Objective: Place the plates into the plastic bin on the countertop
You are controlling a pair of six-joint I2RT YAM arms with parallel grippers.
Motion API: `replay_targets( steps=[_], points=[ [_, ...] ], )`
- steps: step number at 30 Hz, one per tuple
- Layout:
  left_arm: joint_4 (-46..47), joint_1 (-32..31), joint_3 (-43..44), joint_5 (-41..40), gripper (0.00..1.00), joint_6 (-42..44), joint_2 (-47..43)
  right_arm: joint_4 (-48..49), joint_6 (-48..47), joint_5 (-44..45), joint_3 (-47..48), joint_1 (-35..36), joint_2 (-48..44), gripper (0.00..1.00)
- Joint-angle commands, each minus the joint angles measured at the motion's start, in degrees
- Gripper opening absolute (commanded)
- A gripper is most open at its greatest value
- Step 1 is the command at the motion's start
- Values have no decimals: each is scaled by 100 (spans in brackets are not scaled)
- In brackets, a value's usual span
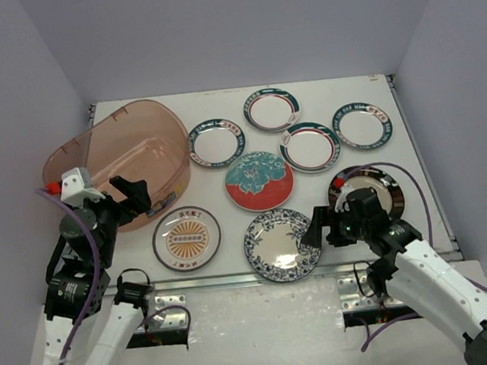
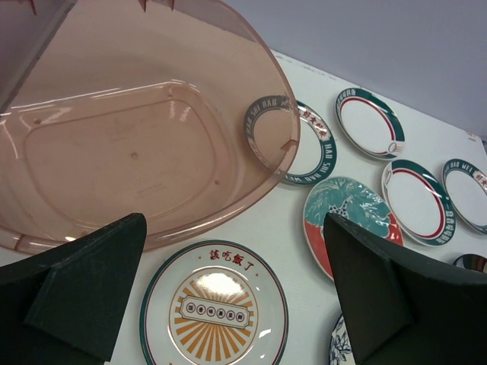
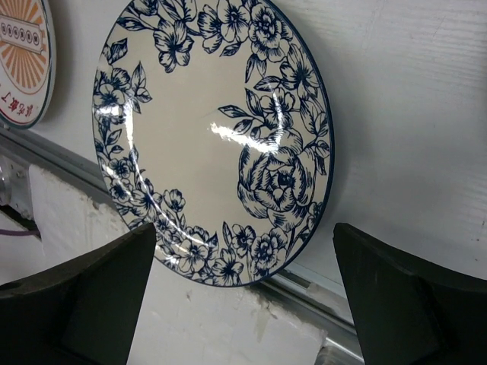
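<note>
1. Pinkish translucent plastic bin (image 1: 135,146) is stood at the far left of the countertop (image 1: 209,103). Nothing is seen inside it. All eight plates are laid flat outside it, so the task is judged not yet begun.
2. Four small white plates (image 1: 217,143) are spread along the far side. The red-teal floral plate (image 1: 259,181) is set mid-counter, within either arm's reach.
3. Left gripper (image 2: 233,217) is held spread wide and empty, just in front of the bin's near wall and above the orange-centred plate (image 2: 214,310). That plate is judged the shortest carry for this arm.
4. Right gripper (image 3: 245,224) is likewise spread and empty, and is aimed at the right edge of the blue-white floral plate (image 3: 205,137). The plate's near edge is lapped over the metal rail (image 1: 236,278), which is judged to offer a lip for a finger to get under.
5. Dark-rimmed plate (image 1: 385,182) is partly hidden by the right arm.
</note>
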Motion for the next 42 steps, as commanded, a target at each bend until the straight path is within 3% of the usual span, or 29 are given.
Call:
replay_targets(
  steps=[1,6,11,14,20,25,29,37,42],
  points=[
    [381,-32,-23,190,100,5,98,734,-34,413,-147,29,386,99],
    [406,-31,-41,233,100,22,11,990,-351,335,-374,21,704,94],
    [433,-32,-50,350,100,43,4,1260,-377,-18,-416,-94,1168,82],
    [451,-32,-41,446,100,58,28,1501,-409,-775,-358,-552,1755,52],
    [460,-32,-33,482,100,67,-101,2022,-216,-1309,-638,-1130,2224,46],
    [460,-32,-25,568,100,75,-122,2362,-15,-1272,-793,-1166,2466,27],
    [459,-40,21,790,100,128,-75,2665,73,-1292,-933,-1229,2629,1],
    [523,-32,-68,2479,100,-48,503,2282,426,-1276,-576,-1254,1058,0],
    [1314,-37,-689,3880,100,-492,817,2391,810,-2351,-85,-1263,785,0]
  ],
)
